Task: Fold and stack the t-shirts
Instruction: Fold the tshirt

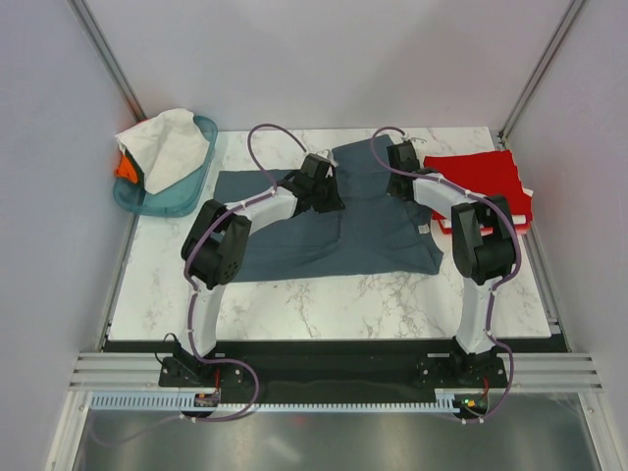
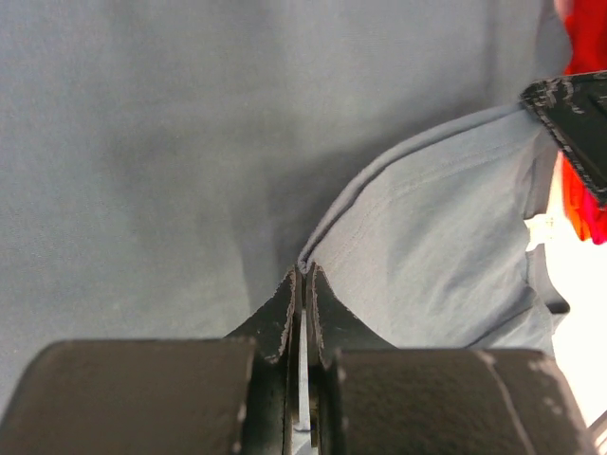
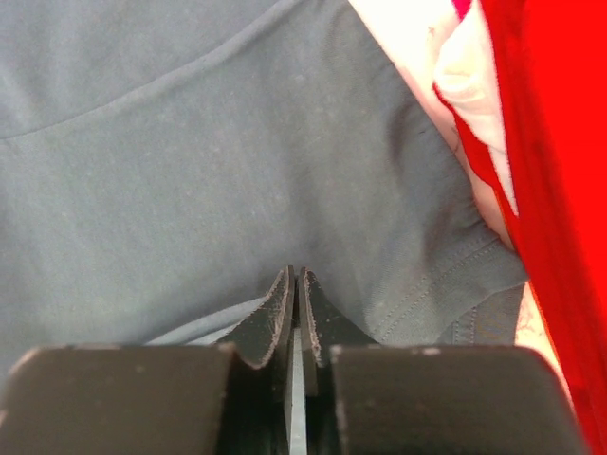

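- On the table (image 1: 324, 294), mid-area: slate t-shirt (image 1: 373, 235) spread flat. Its long axis runs left-right, parallel to the near edge.
- Far right edge: red t-shirt (image 1: 481, 177) folded, apparently on white cloth. It lies just beside the slate shirt's right sleeve, touching or nearly so.
- Far left corner: teal basket (image 1: 186, 201) with a white t-shirt (image 1: 167, 147) heaped in it. An orange t-shirt (image 1: 125, 169) peeks out at its left side.
- Left tool (image 2: 303, 284): jaws pressed together on a raised fold of the slate shirt, in its middle, well in from the far edge.
- Right tool (image 3: 296, 284): jaws almost together, tips down on the slate cloth at the far right sleeve, next to the red.
  - Can't tell if cloth is pinched between them.
- Key relation: both tools sit in from the shirt's far edge, and much of the cloth lies toward the near edge from them.
  - The left tool is nearer the shirt's centre, the right nearer the sleeve end.
- Judgement: mid-fold on the slate shirt. The next move likely needs both tools to carry the cloth across the long axis together, or the fold will skew.
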Robot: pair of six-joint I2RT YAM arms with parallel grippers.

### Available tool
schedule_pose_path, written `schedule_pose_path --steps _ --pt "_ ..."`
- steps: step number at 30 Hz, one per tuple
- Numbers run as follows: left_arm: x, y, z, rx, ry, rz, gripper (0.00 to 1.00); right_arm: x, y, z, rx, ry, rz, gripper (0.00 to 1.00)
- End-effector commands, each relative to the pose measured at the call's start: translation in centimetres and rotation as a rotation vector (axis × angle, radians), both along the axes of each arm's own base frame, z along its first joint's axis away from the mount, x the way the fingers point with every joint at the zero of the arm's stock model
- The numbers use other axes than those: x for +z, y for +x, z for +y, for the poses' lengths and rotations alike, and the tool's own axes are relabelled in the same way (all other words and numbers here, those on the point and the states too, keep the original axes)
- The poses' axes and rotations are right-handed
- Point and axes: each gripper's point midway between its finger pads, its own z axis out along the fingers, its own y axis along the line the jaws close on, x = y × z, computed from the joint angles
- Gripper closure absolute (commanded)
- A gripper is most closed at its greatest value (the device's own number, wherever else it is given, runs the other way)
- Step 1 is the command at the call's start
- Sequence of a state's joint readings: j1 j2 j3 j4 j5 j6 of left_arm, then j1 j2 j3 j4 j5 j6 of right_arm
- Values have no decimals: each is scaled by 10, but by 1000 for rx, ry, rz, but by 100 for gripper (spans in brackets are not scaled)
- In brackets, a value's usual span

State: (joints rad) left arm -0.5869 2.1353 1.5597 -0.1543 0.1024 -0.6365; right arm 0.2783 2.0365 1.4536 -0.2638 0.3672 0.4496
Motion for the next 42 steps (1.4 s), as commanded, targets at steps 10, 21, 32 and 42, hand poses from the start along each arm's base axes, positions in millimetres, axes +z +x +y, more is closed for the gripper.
schedule_pose_path --steps 10,21,32,42 --pt "13 12 2 4 32 -69 44 38 17 7 7 39 -89 61" --pt "83 57 109 155 19 -155 33 67 81 4 14 65 -158 60" --pt "82 99 193 292 48 -171 33 30 169 -11 17 102 -208 43" --pt "50 130 233 360 180 -162 34 -22 185 -4 13 174 -190 43"
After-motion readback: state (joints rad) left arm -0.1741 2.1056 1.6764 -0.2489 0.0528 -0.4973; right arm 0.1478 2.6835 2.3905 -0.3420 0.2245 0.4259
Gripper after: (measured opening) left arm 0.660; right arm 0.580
